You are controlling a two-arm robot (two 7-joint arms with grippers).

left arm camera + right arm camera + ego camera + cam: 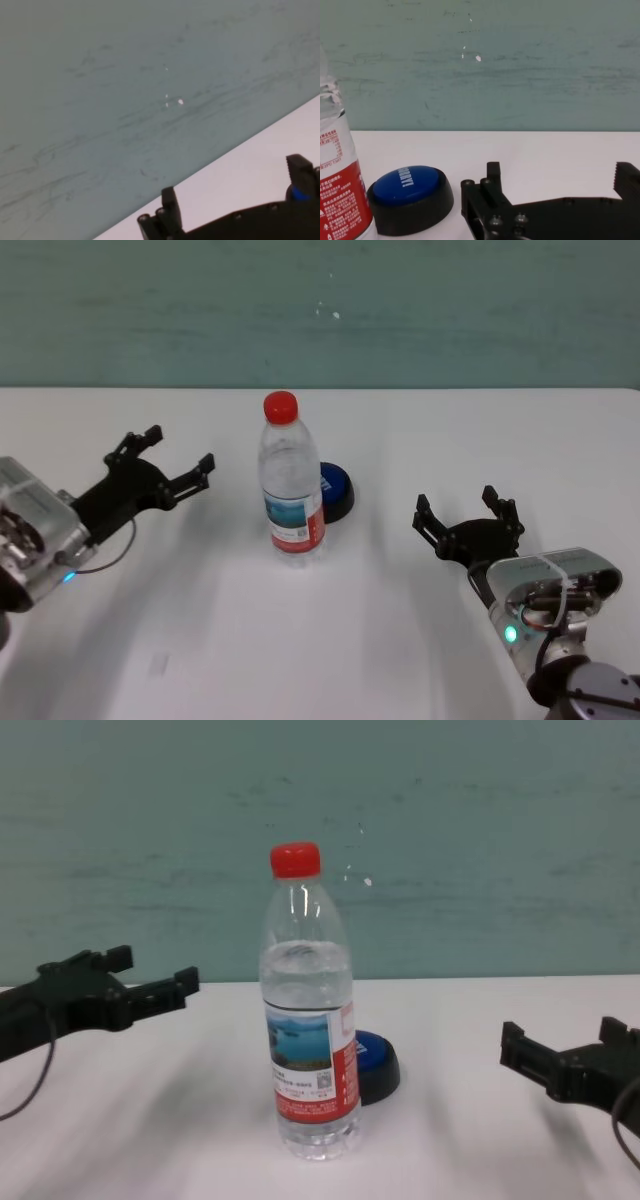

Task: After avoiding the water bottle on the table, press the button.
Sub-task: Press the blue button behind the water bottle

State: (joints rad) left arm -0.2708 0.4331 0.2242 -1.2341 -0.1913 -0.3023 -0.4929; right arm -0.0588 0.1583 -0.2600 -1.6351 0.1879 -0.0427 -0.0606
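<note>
The water bottle (291,482) stands upright mid-table, clear with a red cap; it also shows in the chest view (307,1010) and at the edge of the right wrist view (337,180). The blue button (335,490) on its black base sits just behind the bottle on its right, partly hidden by it; it shows in the chest view (375,1060) and the right wrist view (410,197). My left gripper (178,458) is open and empty, left of the bottle. My right gripper (458,508) is open and empty, right of the button.
The white table (400,630) runs back to a teal wall (320,310). Bare tabletop lies between my left gripper and the bottle.
</note>
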